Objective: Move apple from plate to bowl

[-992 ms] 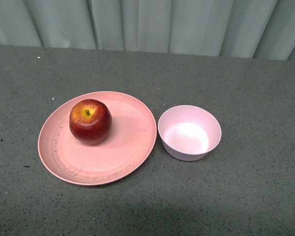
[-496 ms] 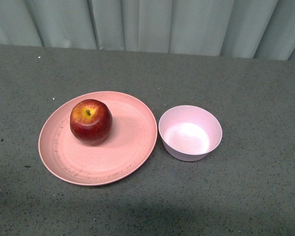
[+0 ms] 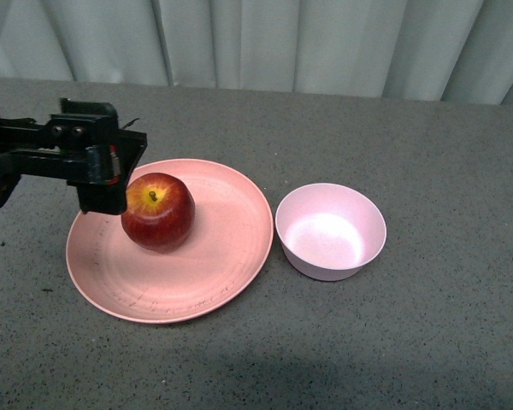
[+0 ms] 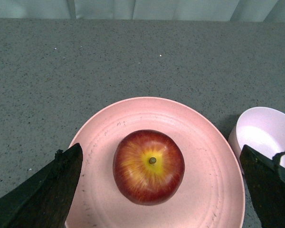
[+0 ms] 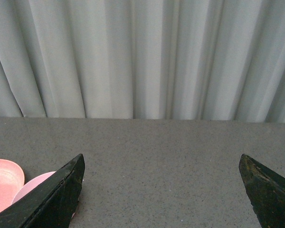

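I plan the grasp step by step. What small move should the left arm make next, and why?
Probably lower the left gripper toward the apple: its open fingers flank the fruit, centred between them, without touching it on the plate.

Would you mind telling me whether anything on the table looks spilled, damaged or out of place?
Nothing stands out. The apple sits stem-up on the plate, and the bowl stands upright and empty beside the plate. The only marks are faint dark scuffs on the plate.
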